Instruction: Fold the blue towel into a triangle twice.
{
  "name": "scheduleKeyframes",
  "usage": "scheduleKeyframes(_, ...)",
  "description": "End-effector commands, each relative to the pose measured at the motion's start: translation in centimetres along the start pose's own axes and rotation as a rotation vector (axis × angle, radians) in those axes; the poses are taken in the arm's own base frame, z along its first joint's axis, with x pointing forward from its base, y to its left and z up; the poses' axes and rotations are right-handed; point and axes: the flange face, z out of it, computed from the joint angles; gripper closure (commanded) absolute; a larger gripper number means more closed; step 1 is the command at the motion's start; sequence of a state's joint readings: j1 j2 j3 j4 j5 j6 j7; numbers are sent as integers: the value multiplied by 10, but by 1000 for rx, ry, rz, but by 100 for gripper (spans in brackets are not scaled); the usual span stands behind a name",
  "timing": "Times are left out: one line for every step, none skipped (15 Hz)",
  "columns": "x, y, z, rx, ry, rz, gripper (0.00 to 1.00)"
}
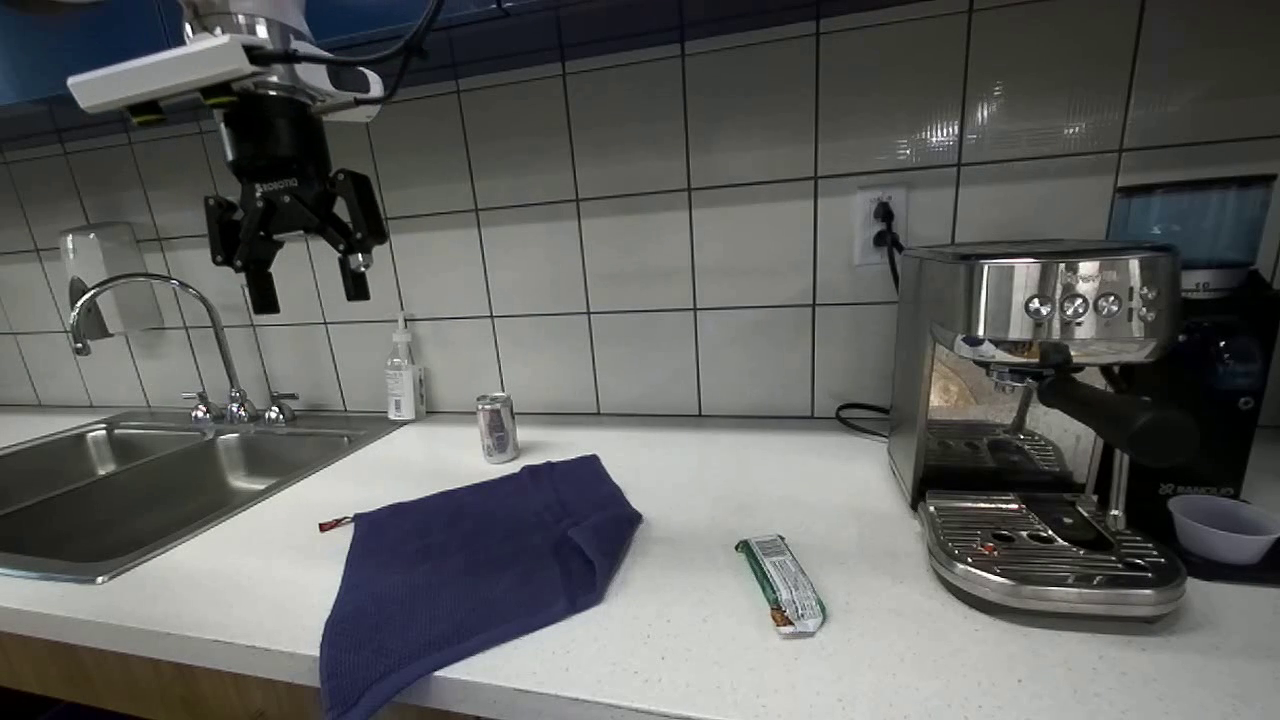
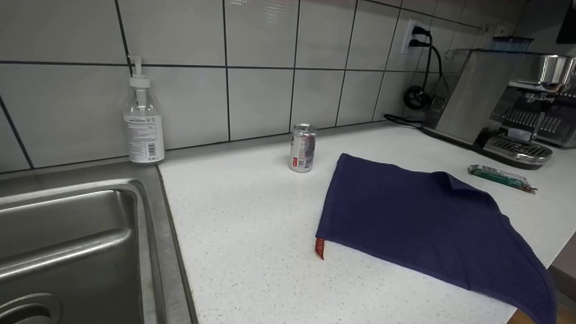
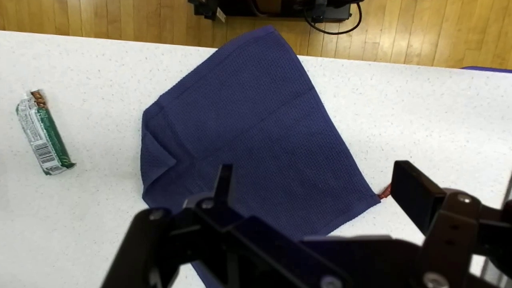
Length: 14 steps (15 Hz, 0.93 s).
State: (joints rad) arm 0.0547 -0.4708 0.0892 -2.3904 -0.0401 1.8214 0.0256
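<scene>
Blue towel (image 1: 470, 570): draped corner nearest the camera in an exterior view, hanging past the front edge of the white tabletop (image 1: 690, 640); remainder spread between the sink (image 1: 150, 510) and the silver-green packet (image 1: 785, 585).
Turned flap (image 3: 157, 160): small, on the towel edge facing the packet; plainest in the wrist view.
Red tag (image 2: 320, 248): at the towel corner nearest the sink; visible in all three views.
Claw (image 1: 308, 288): released, fingers (image 1: 354, 282) spread apart, well above the towel; in the wrist view it covers part of the cloth.
Wrist view: adds the plank floor (image 3: 400, 24) and a dark cabled unit (image 3: 334, 14) beyond the front edge.
Silver can (image 2: 303, 148): upright on the wall side of the towel, just beside it, not touching; nearest standing obstacle.
Packet: lies flat near the turned flap, apart from it.
Espresso machine (image 1: 985, 310): beyond the packet, away from the sink; partly hides the black grinder (image 1: 1235, 430).
Sink: two basins in an exterior view, faucet (image 1: 224, 345) at the rear; drain (image 2: 36, 313) in an exterior view.
Pump bottle (image 2: 145, 130): clear, white-labelled, by the sink's rear corner; fill level cannot be told.
Lavender bowl (image 1: 1222, 545): beside the espresso machine in an exterior view; contents cannot be made out.
</scene>
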Motion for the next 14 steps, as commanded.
scheduleKeyframes(-3,9,16,-20,32,24,0)
scheduleKeyframes(-2,12,22,-25,34,26,0)
scheduleKeyframes(-1,15,27,-32,37,28,0)
scheduleKeyframes(0,18,32,-40,41,30,0)
scheduleKeyframes(1,21,37,-50,45,31,0)
scheduleKeyframes(3,25,43,-59,47,32,0)
scheduleKeyframes(5,29,48,-66,52,33,0)
scheduleKeyframes(7,33,53,-75,54,34,0)
scheduleKeyframes(10,37,58,-81,56,37,0)
scheduleKeyframes(12,41,63,-87,58,40,0)
scheduleKeyframes(16,46,69,-92,59,43,0)
scheduleKeyframes(19,50,74,-99,63,47,0)
scheduleKeyframes(23,54,80,-104,62,49,0)
scheduleKeyframes(27,57,87,-108,61,53,0)
